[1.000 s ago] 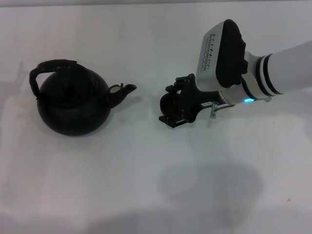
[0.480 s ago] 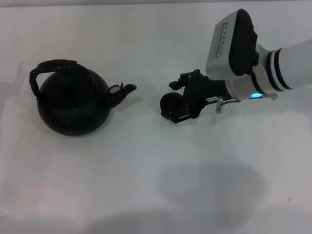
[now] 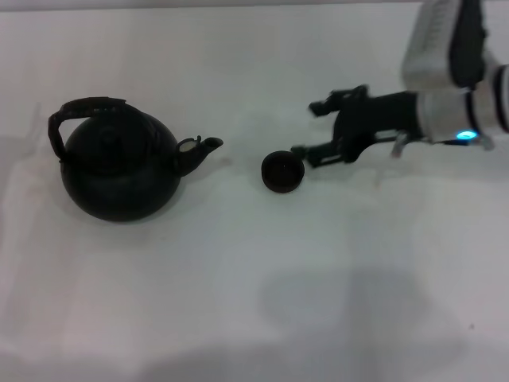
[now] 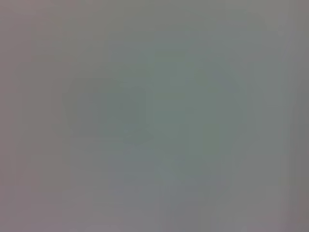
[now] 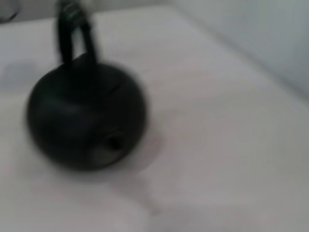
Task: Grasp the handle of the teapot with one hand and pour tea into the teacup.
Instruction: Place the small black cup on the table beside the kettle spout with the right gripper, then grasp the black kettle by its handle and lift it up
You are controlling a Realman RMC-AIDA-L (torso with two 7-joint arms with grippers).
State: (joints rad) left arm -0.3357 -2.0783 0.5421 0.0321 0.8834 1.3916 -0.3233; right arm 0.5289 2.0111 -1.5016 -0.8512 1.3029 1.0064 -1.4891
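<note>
The black teapot (image 3: pixel 119 171) stands on the white table at the left, its spout (image 3: pixel 200 150) pointing right and its arched handle (image 3: pixel 83 111) over the top. The small black teacup (image 3: pixel 282 172) stands alone, right of the spout. My right gripper (image 3: pixel 310 127) is open and empty, just right of and behind the teacup, not touching it. The right wrist view shows the teapot (image 5: pixel 87 116) and its handle (image 5: pixel 72 29), blurred. My left gripper is out of view, and its wrist view shows only a grey surface.
The white table (image 3: pixel 238 302) stretches all around the teapot and cup. My right arm (image 3: pixel 461 87) reaches in from the right edge, and a shadow falls on the table in front.
My right gripper, which was around the teacup, has drawn back to the right and away from it. The teacup stays on the table. The teapot has not moved.
</note>
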